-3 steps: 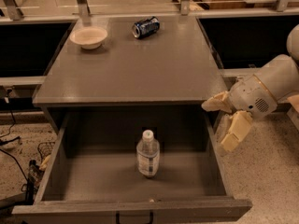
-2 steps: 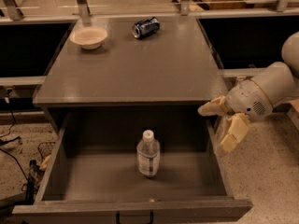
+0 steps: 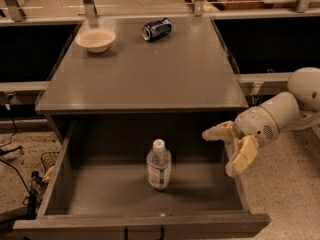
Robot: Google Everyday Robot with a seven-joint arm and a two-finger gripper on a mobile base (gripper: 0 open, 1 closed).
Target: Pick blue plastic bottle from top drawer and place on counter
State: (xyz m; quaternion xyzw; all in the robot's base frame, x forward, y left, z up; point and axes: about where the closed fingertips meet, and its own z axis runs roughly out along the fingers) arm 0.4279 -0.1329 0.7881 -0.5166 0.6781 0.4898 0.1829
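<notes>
Blue plastic bottle (image 3: pixel 159 165) stands upright, white cap up, mid-floor in the open top drawer (image 3: pixel 140 223), below the counter (image 3: pixel 150 74). We cannot read its pale label. A dark blue can (image 3: pixel 156 28) lies on the counter beside a bowl (image 3: pixel 96 38), its print unreadable too. Our gripper (image 3: pixel 219 153) hangs at the drawer's right wall, fingers spread wide, holding nothing, apart from the bottle. The arm (image 3: pixel 280 116) reaches in from the right.

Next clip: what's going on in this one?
The robot's hand hovers at the right side of the pulled-out top drawer, fingers spread and holding nothing. The blue plastic bottle stands upright in the middle of the drawer floor, untouched. On the counter above are a bowl and a soda can lying on its side. The bottle has not yet been picked.
</notes>
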